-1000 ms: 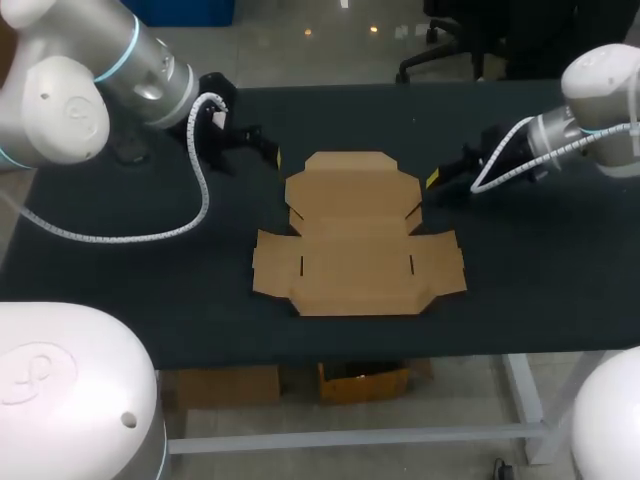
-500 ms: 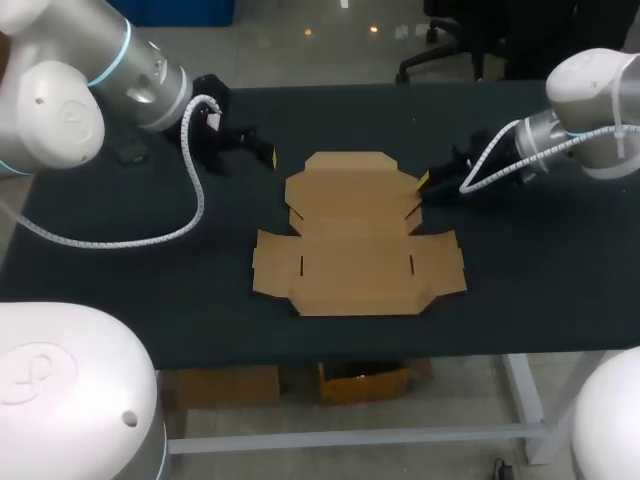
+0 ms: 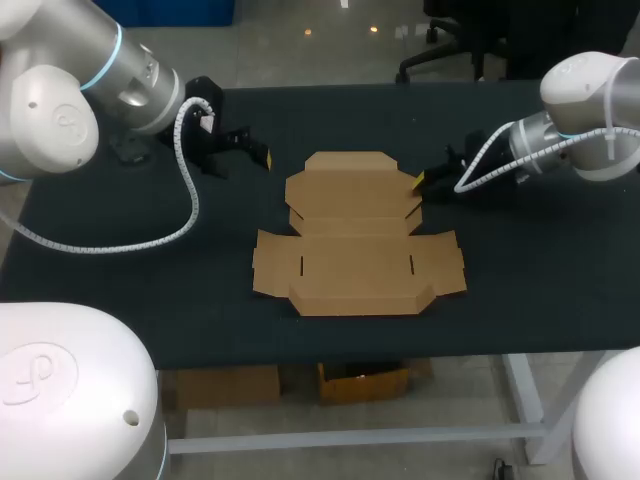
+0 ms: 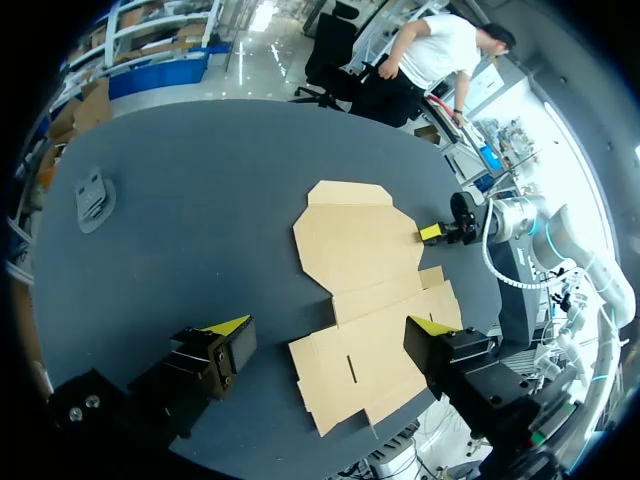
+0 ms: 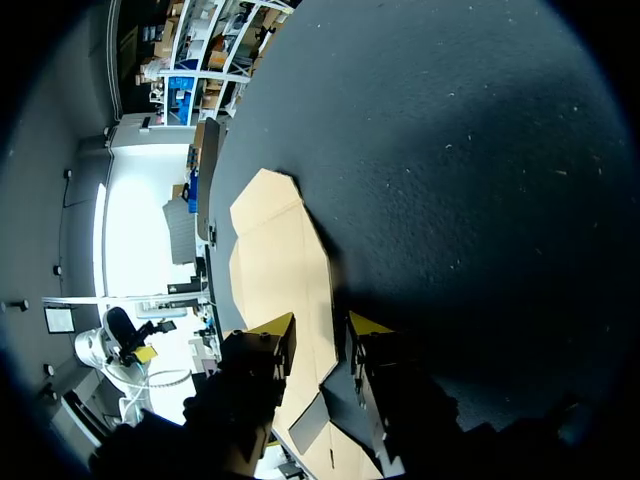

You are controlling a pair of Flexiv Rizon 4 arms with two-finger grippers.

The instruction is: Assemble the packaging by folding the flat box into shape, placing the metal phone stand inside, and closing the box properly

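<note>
The flat box (image 3: 358,235) lies unfolded at the centre of the desk (image 3: 520,280). Left gripper (image 4: 330,325): fingers spread wide, empty, off the box's far left corner. Right gripper (image 5: 320,325): fingers narrowly parted, empty, at the far panel's right edge. Step in hand: approach for the first fold. Next, the right fingers must catch that edge and raise it.

Even overhead light. Dark tabletop (image 3: 530,290) reads dim, flat box (image 3: 355,235) bright against it. Right wrist view: soft shadow along box edge ahead of the fingers (image 5: 272,328), strong white glare beyond the tabletop.
</note>
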